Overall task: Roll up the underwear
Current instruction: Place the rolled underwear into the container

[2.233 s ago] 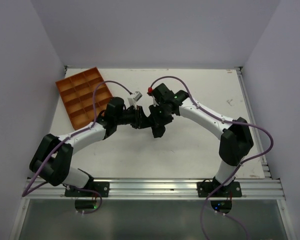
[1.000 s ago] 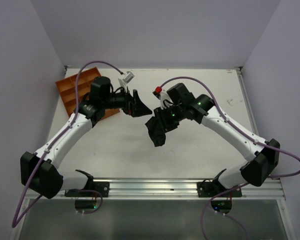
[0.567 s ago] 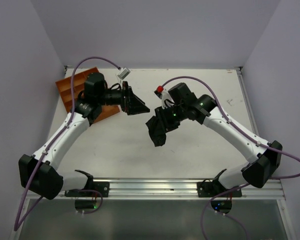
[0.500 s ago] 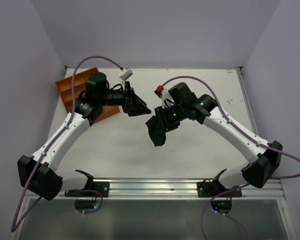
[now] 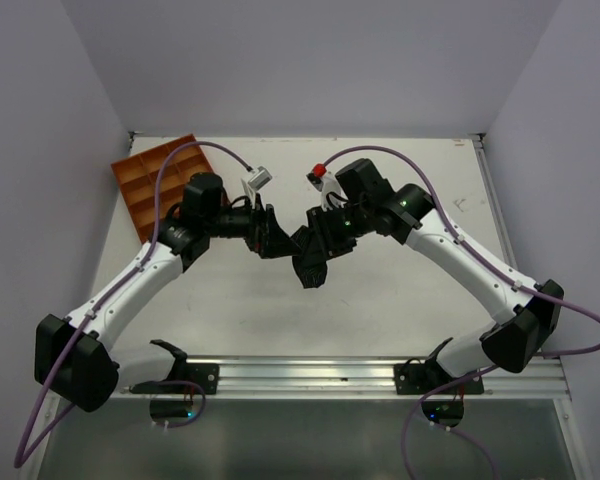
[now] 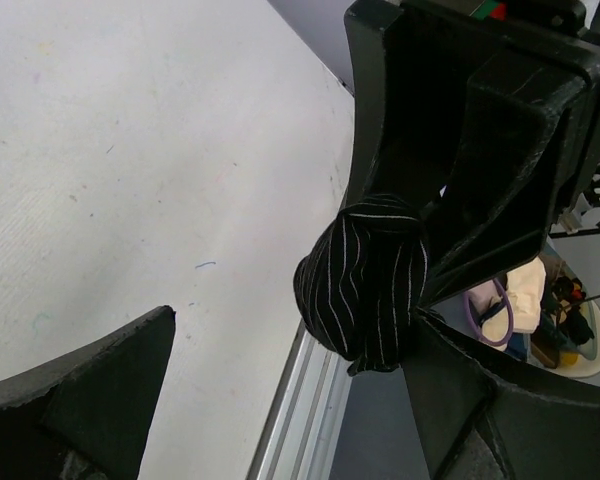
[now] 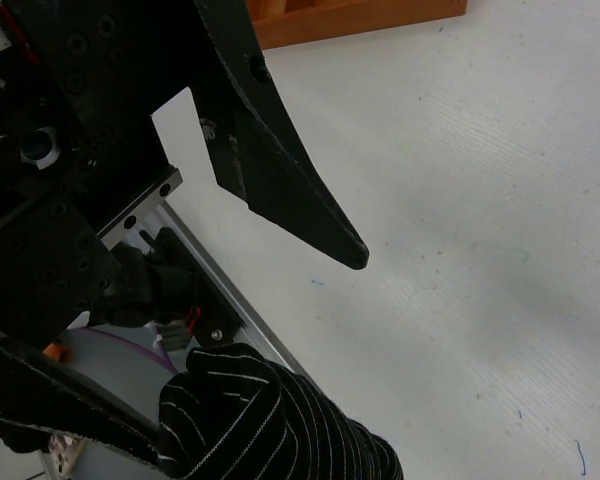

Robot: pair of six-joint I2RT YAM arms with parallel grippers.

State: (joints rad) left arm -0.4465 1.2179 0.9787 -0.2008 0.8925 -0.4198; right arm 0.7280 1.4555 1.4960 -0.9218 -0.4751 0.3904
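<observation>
The underwear [image 6: 365,285] is a small black roll with thin white stripes, held above the table. In the top view the underwear [image 5: 309,271] hangs at the tip of my right gripper [image 5: 315,256], which is shut on it. The right wrist view shows the roll [image 7: 270,425] at the bottom edge, in my right gripper [image 7: 250,440]. My left gripper [image 6: 295,315] is open, its fingers on either side of the roll. The roll lies close against the left gripper's right-hand finger [image 6: 470,395]. From above, the left gripper [image 5: 278,236] meets the right one mid-table.
An orange compartment tray [image 5: 160,190] sits at the table's far left; its edge [image 7: 350,20] shows at the top of the right wrist view. The aluminium rail [image 5: 300,372] runs along the near table edge. White walls stand on three sides.
My left arm has risen and opened its gripper, and its open fingers now straddle the roll. My right gripper, still shut on the roll, has also risen.
</observation>
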